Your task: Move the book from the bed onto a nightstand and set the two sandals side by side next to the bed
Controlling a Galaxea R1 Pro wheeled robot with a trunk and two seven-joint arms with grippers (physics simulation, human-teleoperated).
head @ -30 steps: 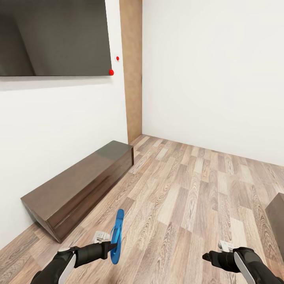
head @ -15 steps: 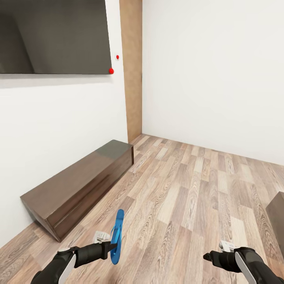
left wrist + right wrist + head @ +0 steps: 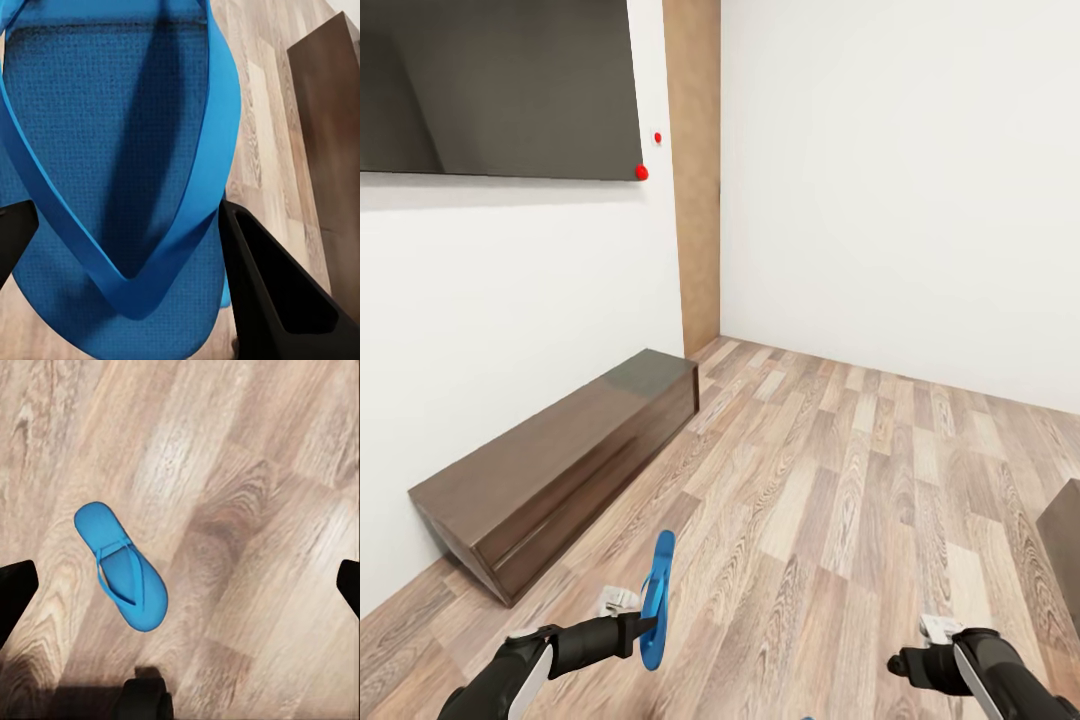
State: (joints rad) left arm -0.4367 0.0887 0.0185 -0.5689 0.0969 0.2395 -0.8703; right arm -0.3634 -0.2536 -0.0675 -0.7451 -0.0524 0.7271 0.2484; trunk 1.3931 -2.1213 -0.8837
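In the head view my left gripper (image 3: 644, 628) is shut on a bright blue sandal (image 3: 657, 598), which stands on edge above the wooden floor. The left wrist view has this sandal (image 3: 120, 172) close up, sole and straps between the two black fingers (image 3: 277, 292). The other blue sandal (image 3: 120, 566) lies flat on the floor, straps up, below my right gripper (image 3: 180, 585), whose fingers stand wide apart with nothing between them. In the head view the right gripper (image 3: 902, 663) is low at the right. The book, the bed and the nightstand are out of view.
A long low dark brown wall cabinet (image 3: 550, 470) runs along the left wall under a dark screen (image 3: 500, 90). A wooden door frame (image 3: 695, 180) stands in the corner. The corner of a dark brown piece of furniture (image 3: 1065, 540) shows at the right edge.
The whole view has shifted slightly, so the camera moved. My right gripper sits lower and further right in the picture. The left gripper still holds the sandal the same way.
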